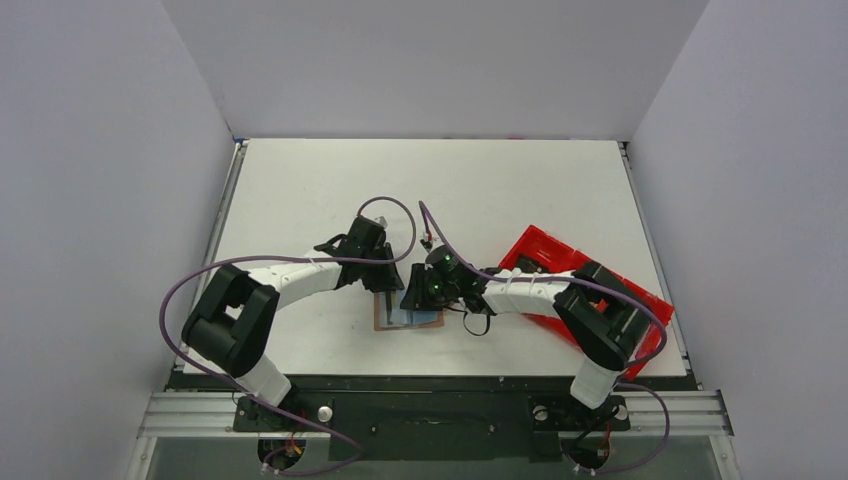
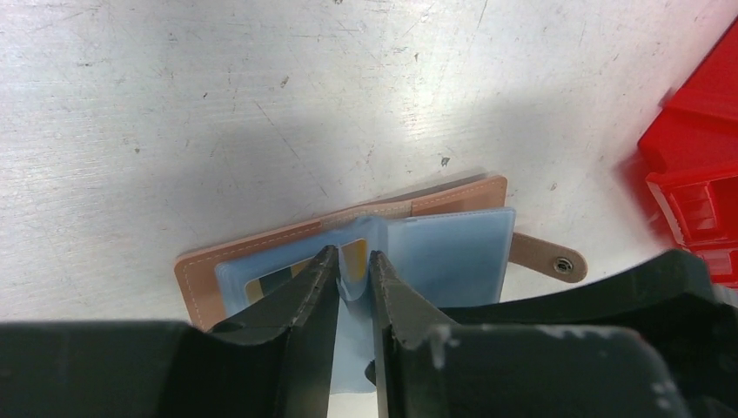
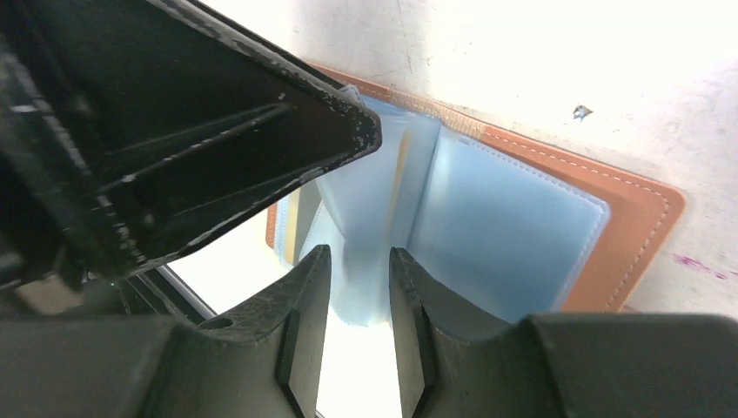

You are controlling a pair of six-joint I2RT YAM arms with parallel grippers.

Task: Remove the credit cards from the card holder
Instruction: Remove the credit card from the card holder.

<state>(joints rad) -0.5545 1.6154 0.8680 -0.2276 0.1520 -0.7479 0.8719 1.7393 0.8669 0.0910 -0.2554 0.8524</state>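
The white table (image 1: pixel 480 190) carries a red tray (image 1: pixel 535 250) on its right side, partly under the right arm. Both arms reach in to the middle of the near edge and meet there over the card holder (image 1: pixel 412 320), which lies open and flat with its brown cover down and its light blue panels up, well left of the tray.

The left claw (image 2: pixel 352 261) has its fingers drawn close on either side of a blue leaf (image 2: pixel 352 292) that stands up from the fold, and appears to pinch it. The right claw (image 3: pixel 357 261) has its jaws a little apart, straddling the near end of the same leaf; no firm grip is evident.

A yellow card edge (image 2: pixel 353 254) shows between the left claw's fingertips. The small brown strap tab (image 2: pixel 550 259) lies flat at the holder's right end.
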